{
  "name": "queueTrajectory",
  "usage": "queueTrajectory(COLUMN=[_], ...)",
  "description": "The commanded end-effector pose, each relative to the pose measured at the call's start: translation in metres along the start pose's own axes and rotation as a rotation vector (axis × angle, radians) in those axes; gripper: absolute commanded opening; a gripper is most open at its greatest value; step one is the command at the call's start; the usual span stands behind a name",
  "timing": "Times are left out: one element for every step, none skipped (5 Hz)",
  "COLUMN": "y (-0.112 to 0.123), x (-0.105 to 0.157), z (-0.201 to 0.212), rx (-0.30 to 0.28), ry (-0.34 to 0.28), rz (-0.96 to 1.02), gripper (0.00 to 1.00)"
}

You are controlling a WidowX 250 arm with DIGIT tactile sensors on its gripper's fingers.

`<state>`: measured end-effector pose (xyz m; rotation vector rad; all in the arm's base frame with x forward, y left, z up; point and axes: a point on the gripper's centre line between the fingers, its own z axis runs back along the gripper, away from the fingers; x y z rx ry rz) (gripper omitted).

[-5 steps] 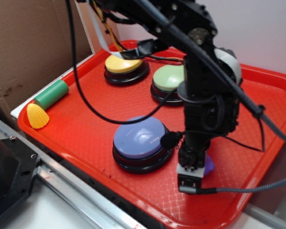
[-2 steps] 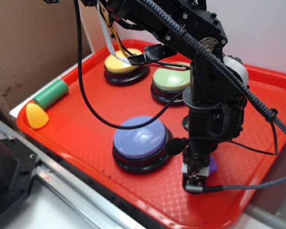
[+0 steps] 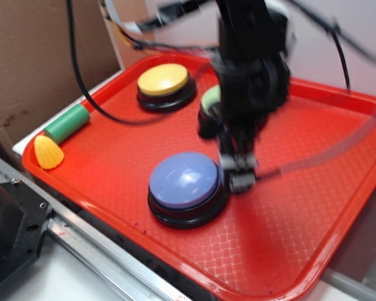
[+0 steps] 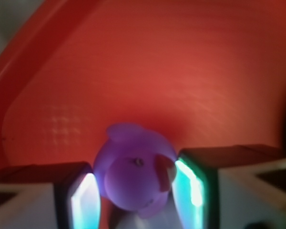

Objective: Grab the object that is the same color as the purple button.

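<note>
Grasp looks good: gripper [image 4: 136, 191] is clamped on the purple duck [image 4: 133, 174], one pad each side of the body, teal-lit fingers [image 4: 188, 188] pressed against it in the wrist view. Change in the last second: the arm was down near the front-right part of the red tray [image 3: 338, 207] with the duck just peeking out behind the fingers; now it has lifted and swung back toward the tray's middle, blurred with motion, gripper [image 3: 238, 172] just right of the purple button [image 3: 187, 182]. The duck's old spot on the tray is bare, and from the exterior view the duck is hidden by the arm. Wrist view shows tray floor well below the duck, so I judge it airborne. Colour matches the button, so the right object is picked. Task effectively done if the hold survives the swing. Green button [image 3: 210, 100], yellow button [image 3: 164, 80], green cylinder [image 3: 67, 123] and yellow corn toy [image 3: 48, 152] untouched.
</note>
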<state>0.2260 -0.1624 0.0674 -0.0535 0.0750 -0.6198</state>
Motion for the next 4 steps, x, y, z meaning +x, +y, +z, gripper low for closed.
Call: queueTrajectory(y=[0.044,0.056,0.064,0.068], x=[-0.048,-0.077,-0.094,-0.101], z=[0.090,0.099,0.098,0.096], rx=[-0.002,0.023,0.064,0.066], ry=[-0.134,-0.140,-0.133,-0.083], rz=[0.435,0.606,0.763,0.856], gripper=[0.00,0.00,0.00,0.00])
